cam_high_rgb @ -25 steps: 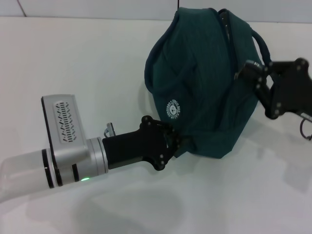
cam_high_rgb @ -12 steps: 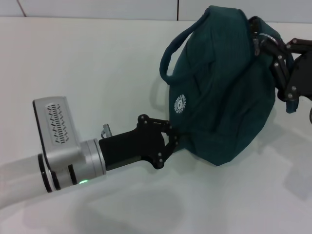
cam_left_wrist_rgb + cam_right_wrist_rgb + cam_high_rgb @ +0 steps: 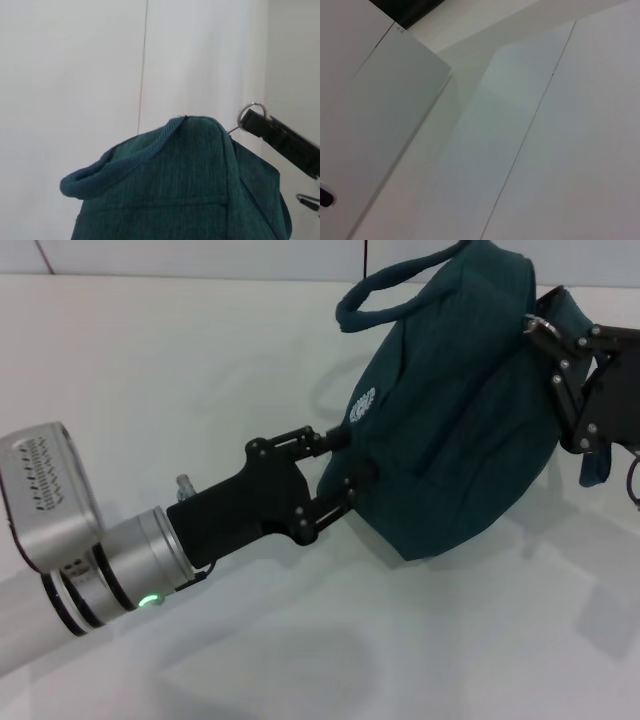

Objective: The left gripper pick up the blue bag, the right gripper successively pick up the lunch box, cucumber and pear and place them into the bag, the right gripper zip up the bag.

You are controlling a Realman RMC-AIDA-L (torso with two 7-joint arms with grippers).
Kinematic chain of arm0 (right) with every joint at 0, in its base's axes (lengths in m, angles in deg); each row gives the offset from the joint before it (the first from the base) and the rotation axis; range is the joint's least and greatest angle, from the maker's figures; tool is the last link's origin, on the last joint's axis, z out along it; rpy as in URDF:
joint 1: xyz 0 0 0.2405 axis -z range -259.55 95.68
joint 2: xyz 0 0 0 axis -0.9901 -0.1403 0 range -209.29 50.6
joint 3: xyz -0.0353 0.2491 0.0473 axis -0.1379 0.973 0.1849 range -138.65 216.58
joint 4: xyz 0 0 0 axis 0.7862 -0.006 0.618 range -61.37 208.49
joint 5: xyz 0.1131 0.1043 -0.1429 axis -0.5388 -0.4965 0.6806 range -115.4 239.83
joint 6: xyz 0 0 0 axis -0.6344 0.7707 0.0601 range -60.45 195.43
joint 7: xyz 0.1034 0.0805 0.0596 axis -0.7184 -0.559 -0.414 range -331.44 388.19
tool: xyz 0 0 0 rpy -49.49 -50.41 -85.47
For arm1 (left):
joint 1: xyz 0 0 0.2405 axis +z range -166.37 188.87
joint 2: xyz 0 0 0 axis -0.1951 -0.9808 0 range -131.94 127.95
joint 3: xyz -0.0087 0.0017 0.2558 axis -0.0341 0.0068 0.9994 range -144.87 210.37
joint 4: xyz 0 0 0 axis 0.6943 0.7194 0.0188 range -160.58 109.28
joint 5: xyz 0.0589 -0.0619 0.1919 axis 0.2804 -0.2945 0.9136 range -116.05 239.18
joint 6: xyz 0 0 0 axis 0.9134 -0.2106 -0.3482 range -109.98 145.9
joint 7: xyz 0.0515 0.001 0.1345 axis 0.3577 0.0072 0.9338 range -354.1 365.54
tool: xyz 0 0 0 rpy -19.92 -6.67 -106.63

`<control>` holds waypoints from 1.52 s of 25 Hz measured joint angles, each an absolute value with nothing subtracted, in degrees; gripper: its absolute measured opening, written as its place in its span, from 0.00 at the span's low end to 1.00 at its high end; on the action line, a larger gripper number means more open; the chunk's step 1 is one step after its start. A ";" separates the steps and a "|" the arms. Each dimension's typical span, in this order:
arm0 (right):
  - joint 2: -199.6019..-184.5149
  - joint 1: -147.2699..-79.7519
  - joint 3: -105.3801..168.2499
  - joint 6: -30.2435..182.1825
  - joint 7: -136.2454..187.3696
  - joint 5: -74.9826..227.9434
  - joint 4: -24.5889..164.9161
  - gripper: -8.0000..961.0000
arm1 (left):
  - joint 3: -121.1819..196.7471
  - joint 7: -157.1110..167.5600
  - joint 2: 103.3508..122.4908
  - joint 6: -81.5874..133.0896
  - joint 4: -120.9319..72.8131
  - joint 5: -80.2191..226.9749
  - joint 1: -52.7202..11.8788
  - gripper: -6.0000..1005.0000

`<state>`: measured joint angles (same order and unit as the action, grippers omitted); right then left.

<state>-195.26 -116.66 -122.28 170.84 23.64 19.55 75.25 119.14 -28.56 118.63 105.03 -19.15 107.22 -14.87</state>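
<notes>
While right end effector clamps blue bag (image 3: 455, 430), left end effector touches it.

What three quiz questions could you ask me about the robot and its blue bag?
1. True or false: the left hand is clamped on the lower edge of the blue bag.
2. Pick one: the light on the left arm's wrist is A) red, B) green, C) blue.
3. Fill in: the right hand is up against the bag on the robot's ____ side.

Key: 1 false; 2 B; 3 right.
</notes>
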 joint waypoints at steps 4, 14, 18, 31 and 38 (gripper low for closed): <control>-195.28 -116.60 -122.31 169.53 25.35 19.58 73.81 0.02 | 119.07 -29.40 118.69 105.32 -19.15 107.05 -14.85 0.44; -195.21 -116.00 -122.31 169.13 26.36 19.61 73.48 0.02 | 119.48 -31.91 117.07 105.28 -17.97 110.46 -14.47 0.84; -195.17 -115.87 -122.31 169.46 26.37 19.60 73.54 0.02 | 119.18 -35.41 117.00 106.35 -17.07 110.57 -14.38 0.89; -195.34 -115.70 -122.31 169.21 28.59 20.64 72.20 0.02 | 119.27 -36.08 118.76 106.24 -16.28 104.04 -16.41 0.85; -195.36 -115.20 -122.27 169.09 29.51 21.04 71.36 0.02 | 119.37 -35.95 118.76 106.26 -16.24 102.83 -17.19 0.70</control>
